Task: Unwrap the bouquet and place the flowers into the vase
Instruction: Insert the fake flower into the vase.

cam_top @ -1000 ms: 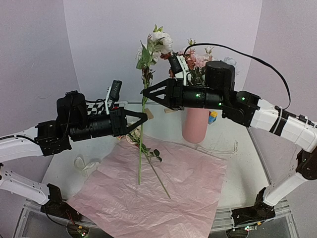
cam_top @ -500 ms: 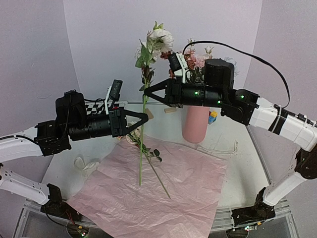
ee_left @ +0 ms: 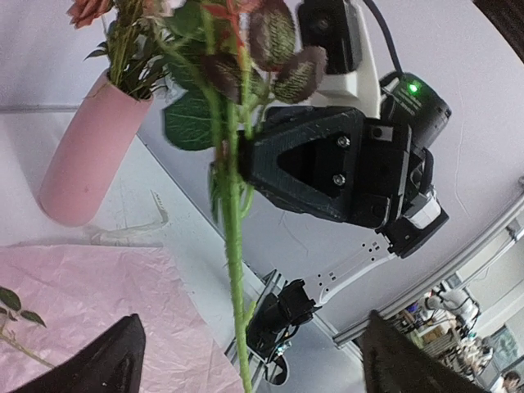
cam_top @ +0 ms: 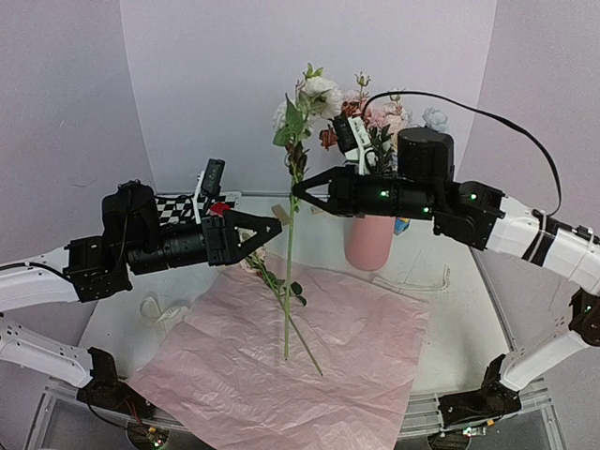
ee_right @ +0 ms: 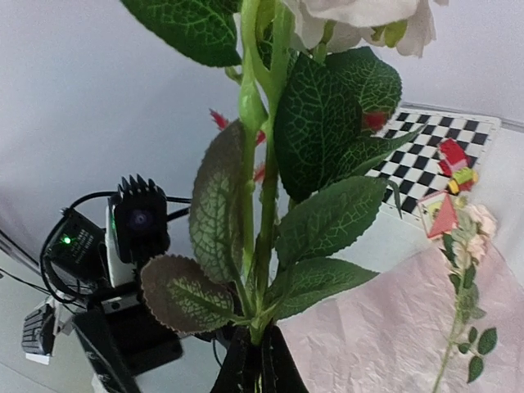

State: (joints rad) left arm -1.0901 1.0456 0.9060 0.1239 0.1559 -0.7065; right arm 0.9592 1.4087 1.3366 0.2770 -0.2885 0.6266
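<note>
Left of the vase (cam_top: pixel 368 242), the right claw (cam_top: pixel 298 187) pinches a leafy flower stem (cam_top: pixel 289 272) upright (white bloom uppermost), while farther left the left claw (cam_top: pixel 267 230) gapes wide, gripping nothing.

Paper sheet (cam_top: pixel 309 370) on the desk (cam_top: pixel 450 309) in front, vase (cam_top: pixel 368 242) holding flowers (cam_top: pixel 380 127) behind it at right, one stem (cam_top: pixel 288 291) upright over the sheet — between left hand (cam_top: pixel 265 236) and right hand (cam_top: pixel 298 187)

Backdrop's pretty plain: pale lilac-white panels box it in, a back wall (cam_top: pixel 216 84), a left wall (cam_top: pixel 56 112) and a right wall (cam_top: pixel 553 84). White table (cam_top: pixel 117 328), aluminium rail (cam_top: pixel 427 410) along its near edge. Light's soft and even. The left wrist view catches a blurry, cluttered room (ee_left: pixel 483 327) beyond.
</note>
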